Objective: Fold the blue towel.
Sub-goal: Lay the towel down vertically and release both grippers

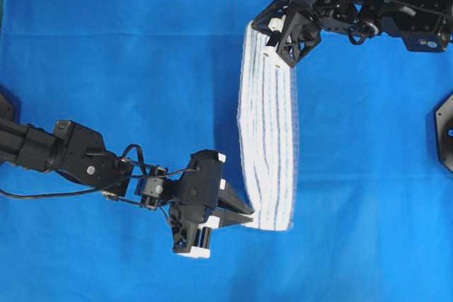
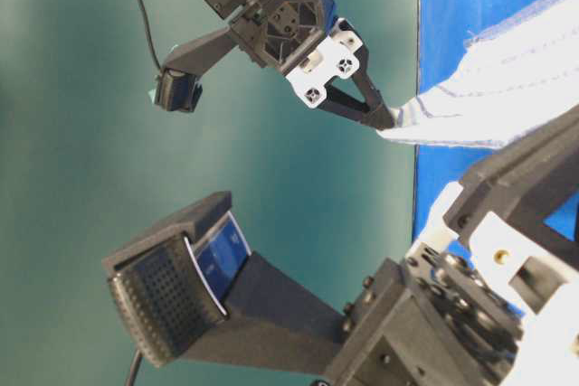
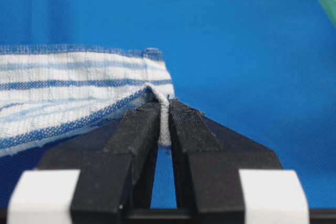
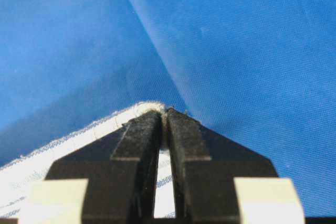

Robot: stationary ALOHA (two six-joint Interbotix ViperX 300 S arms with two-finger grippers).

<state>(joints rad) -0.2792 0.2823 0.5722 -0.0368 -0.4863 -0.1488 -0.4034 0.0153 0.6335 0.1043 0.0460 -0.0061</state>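
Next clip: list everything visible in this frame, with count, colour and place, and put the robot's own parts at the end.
blue towel: one, white with thin dark-blue stripes, stretched as a narrow strip between the two grippers, right of centre in the overhead view.
table cover: one, plain solid blue, spread under everything.
black mount: one, partly cut off at the right edge of the overhead view.
left gripper: one, black with white parts, lower centre, fingers pinched on the towel's near corner.
right gripper: one, black with white parts, top right of centre, fingers pinched on the towel's far edge.
wrist camera: one, black, close in the foreground of the table-level view.
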